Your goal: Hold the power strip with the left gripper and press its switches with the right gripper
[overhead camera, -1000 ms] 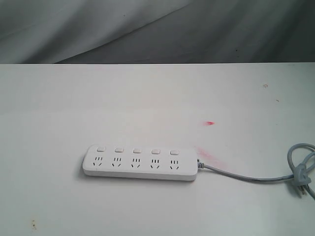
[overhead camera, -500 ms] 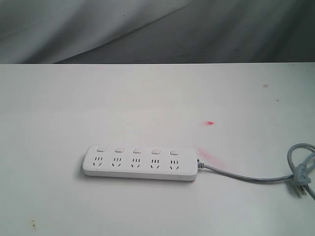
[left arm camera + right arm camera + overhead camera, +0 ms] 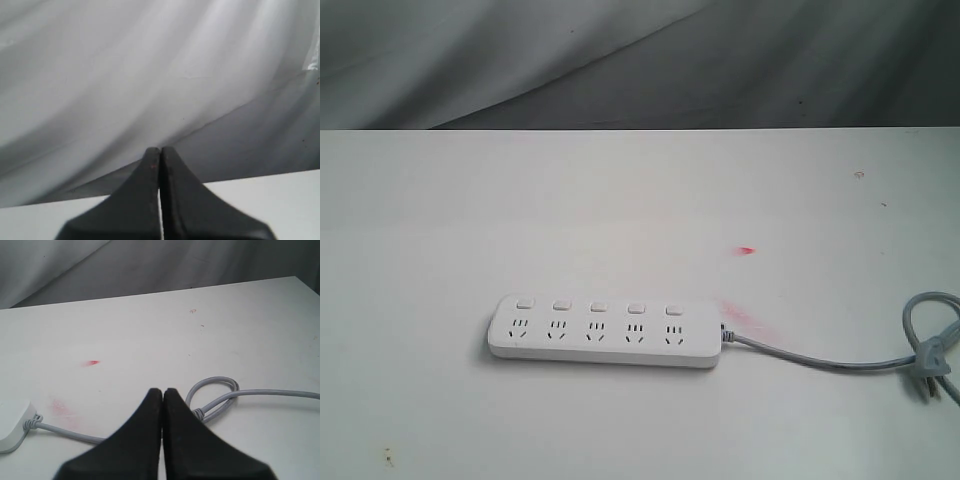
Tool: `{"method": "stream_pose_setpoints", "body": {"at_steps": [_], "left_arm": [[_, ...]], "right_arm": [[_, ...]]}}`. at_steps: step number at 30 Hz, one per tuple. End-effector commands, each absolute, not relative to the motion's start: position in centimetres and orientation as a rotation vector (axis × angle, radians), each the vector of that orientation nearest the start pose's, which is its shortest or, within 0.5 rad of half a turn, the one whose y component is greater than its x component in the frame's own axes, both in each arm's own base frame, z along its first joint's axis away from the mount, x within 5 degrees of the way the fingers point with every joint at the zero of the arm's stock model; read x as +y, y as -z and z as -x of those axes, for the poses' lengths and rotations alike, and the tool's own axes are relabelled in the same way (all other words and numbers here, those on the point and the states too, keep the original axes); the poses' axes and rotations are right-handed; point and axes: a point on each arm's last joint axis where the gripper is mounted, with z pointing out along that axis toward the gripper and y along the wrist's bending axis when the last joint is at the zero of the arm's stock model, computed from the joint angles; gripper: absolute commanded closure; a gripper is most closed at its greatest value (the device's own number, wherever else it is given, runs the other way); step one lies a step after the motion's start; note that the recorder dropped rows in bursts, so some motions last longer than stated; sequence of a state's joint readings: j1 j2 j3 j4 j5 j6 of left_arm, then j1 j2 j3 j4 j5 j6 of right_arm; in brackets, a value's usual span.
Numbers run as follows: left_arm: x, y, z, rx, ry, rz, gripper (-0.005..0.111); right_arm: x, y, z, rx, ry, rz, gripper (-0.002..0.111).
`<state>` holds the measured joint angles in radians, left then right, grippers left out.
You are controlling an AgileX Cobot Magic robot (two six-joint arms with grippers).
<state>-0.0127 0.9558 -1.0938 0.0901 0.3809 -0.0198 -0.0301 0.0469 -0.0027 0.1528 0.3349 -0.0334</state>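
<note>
We find power strip [image 3: 605, 328] flat on tabletop [image 3: 620, 190], near-centre, cable [image 3: 820, 362] trailing right. We note left end effector [image 3: 160, 151] clenched, empty; right end effector [image 3: 163, 391] clenched, empty, facing cable loop; neither at strip. We judge switches [image 3: 599, 306] unpressed: holding, pressing both outstanding.

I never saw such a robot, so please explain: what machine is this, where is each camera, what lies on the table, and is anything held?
It is a robot with two arms, each ending in a gripper, a two-finger claw. The wide picture comes from a camera off the arms and shows a white table with a white power strip, its five switches and a grey cable. The other two come from cameras on the wrists. The left gripper and the right gripper are both shut and hold nothing.
</note>
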Motion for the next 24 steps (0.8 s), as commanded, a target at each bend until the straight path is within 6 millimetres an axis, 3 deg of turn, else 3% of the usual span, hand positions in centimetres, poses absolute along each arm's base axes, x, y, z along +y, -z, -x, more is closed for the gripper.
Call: {"method": "stream_pose_setpoints", "body": {"at_steps": [1, 8, 15, 20, 24], "left_arm": [[0.1, -45.9, -20.6, 1.667, -0.069, -0.038, 0.106], [0.3, -46.5, -21.9, 1.62, -0.217, -0.143, 0.106], [0.0, -42.8, -25.7, 1.799, -0.349, -0.414, 0.106], [-1.3, -40.0, -27.6, 1.892, -0.252, -0.649, 0.106], [-3.2, -38.1, -28.3, 1.943, 0.001, -0.784, 0.106]], "right_arm": [[0.2, -18.1, -5.6, 1.851, -0.085, -0.094, 0.108], [0.2, -18.1, -5.6, 1.851, -0.085, -0.094, 0.108], [0.2, -18.1, -5.6, 1.851, -0.085, -0.094, 0.108], [0.2, -18.1, -5.6, 1.851, -0.085, -0.094, 0.108], [0.2, -18.1, -5.6, 1.851, -0.083, -0.093, 0.108]]}}
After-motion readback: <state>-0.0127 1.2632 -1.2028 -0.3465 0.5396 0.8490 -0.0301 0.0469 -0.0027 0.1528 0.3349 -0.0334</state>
